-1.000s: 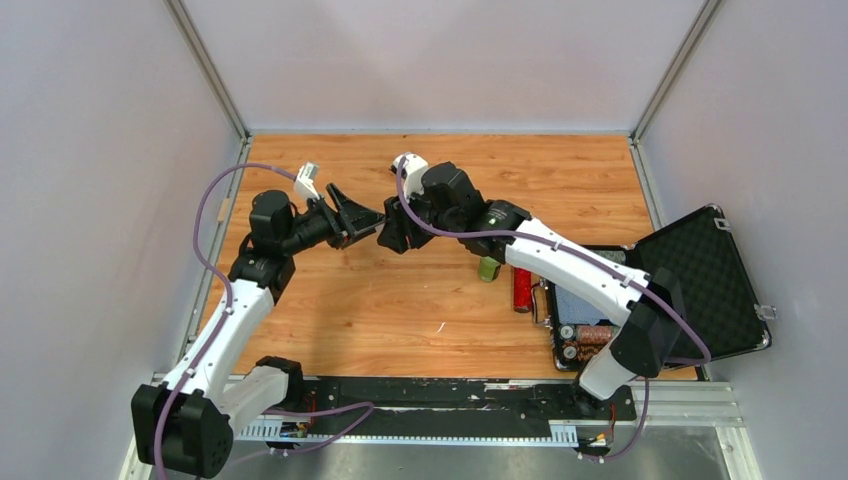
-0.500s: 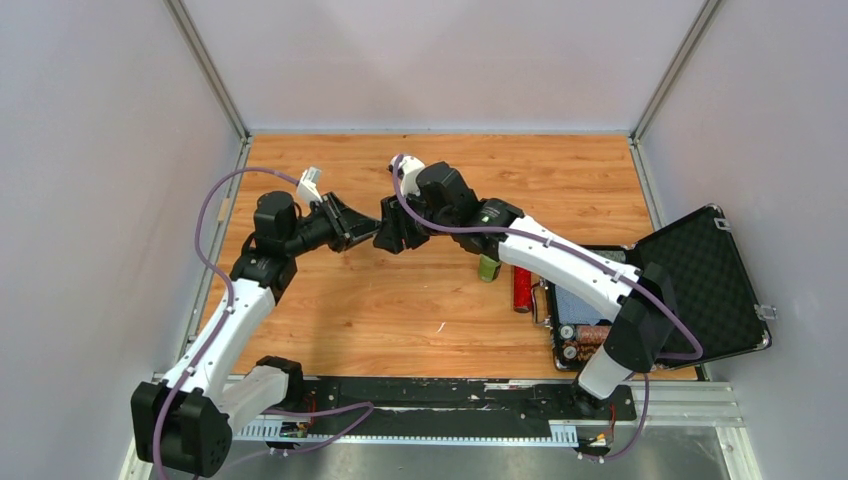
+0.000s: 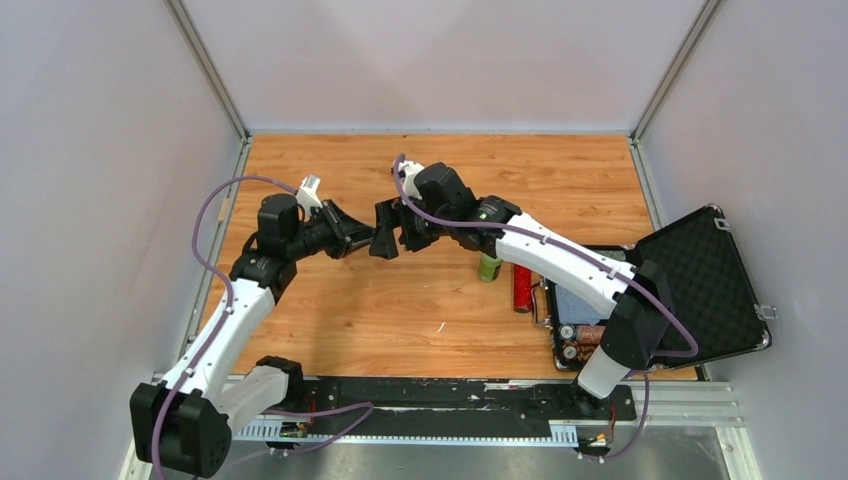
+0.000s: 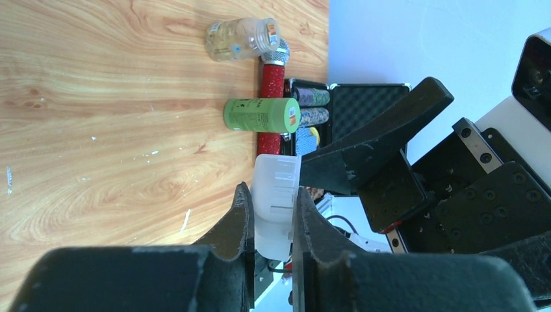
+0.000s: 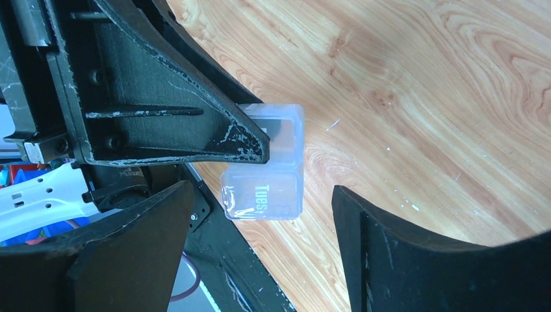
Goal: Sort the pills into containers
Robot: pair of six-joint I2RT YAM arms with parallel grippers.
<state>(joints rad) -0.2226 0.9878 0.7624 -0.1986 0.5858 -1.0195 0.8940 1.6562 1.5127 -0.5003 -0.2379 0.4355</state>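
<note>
Top camera sits high behind the arm bases, looking down and forward: whole table (image 3: 560, 180) in frame, far off. Left wrist camera rides close behind the left gripper (image 4: 271, 190), rolled sideways (tabletop fills the frame's left), facing across to the green bottle (image 4: 260, 114) and black case (image 4: 364, 97). Right wrist camera looks down from very near, through the right gripper (image 5: 262, 195). Both wrist views share the clear box (image 5: 266, 188) – and each catches the other arm's fingers.

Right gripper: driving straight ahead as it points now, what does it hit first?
Likely the clear pill box, clamped in the left gripper and lined up between the open fingers of the right gripper; depth unclear.
</note>
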